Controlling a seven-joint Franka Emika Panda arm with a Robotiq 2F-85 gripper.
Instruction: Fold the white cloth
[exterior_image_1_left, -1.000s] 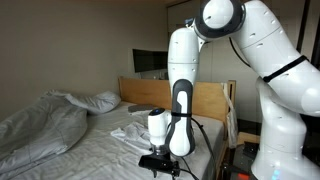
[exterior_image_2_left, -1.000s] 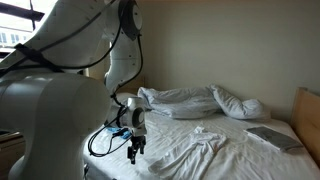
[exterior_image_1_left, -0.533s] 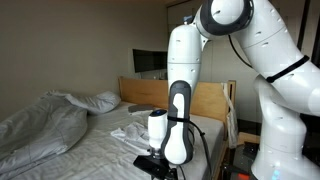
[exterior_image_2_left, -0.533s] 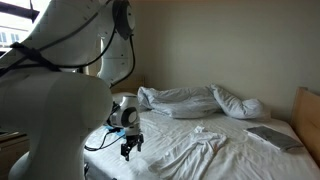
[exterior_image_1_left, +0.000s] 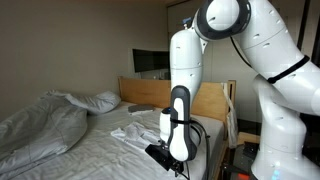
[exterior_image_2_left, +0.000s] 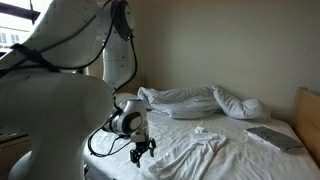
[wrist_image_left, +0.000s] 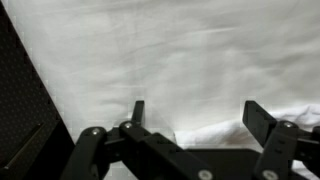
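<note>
Moved since half a second ago: the hand (exterior_image_2_left: 142, 150), which we now log a little nearer the white cloth (exterior_image_2_left: 200, 145), its wrist turned. We see no change in the cloth.

Item 1, hand. We find it low over the near edge of the bed (exterior_image_2_left: 255, 158), hanging from the white arm (exterior_image_1_left: 185, 60). In the wrist view the hand (wrist_image_left: 198, 112) has its two dark fingers (wrist_image_left: 137, 110) spread wide, with nothing between them; only pale fabric lies below. We cannot tell from that view whether the fabric is sheet or cloth. The hand (exterior_image_1_left: 158, 153) also shows in both exterior views.

Item 2, white cloth. We record it wrinkled and bunched on the bed, running in a loose strip from near the hand toward the middle. In an exterior view the white cloth (exterior_image_1_left: 133, 135) lies just behind the hand, below the wooden headboard (exterior_image_1_left: 212, 100). Whether hand and cloth touch, we cannot tell.

Item 3, duvet (exterior_image_2_left: 190, 100). We note it large and rumpled, heaped at the far side of the bed, well apart from the hand.

Item 4, flat grey object (exterior_image_2_left: 272, 138). We place it on the bed near the headboard (exterior_image_2_left: 306, 115).
</note>
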